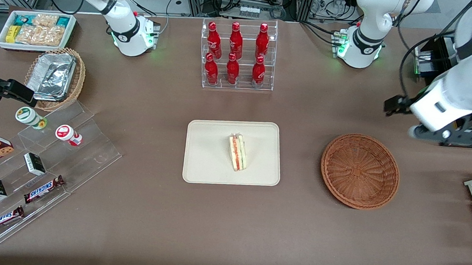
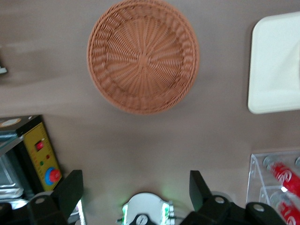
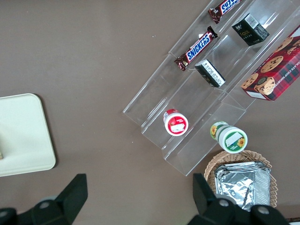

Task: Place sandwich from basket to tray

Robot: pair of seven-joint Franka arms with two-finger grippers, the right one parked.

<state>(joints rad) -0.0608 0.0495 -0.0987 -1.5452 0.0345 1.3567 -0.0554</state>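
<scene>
Your triangular pale-bread sandwich with red and green filling lies on the flat cream rectangular tray. Your pincer hangs wide open and empty, raised well apart from it, above the brown surface near the round reddish-brown wicker basket.

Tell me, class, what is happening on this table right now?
The sandwich lies on the cream tray, and the round brown basket beside it holds nothing. The working arm's gripper hangs open and empty above the table, farther from the front camera than the basket. Judging by this, the transfer looks done.
</scene>
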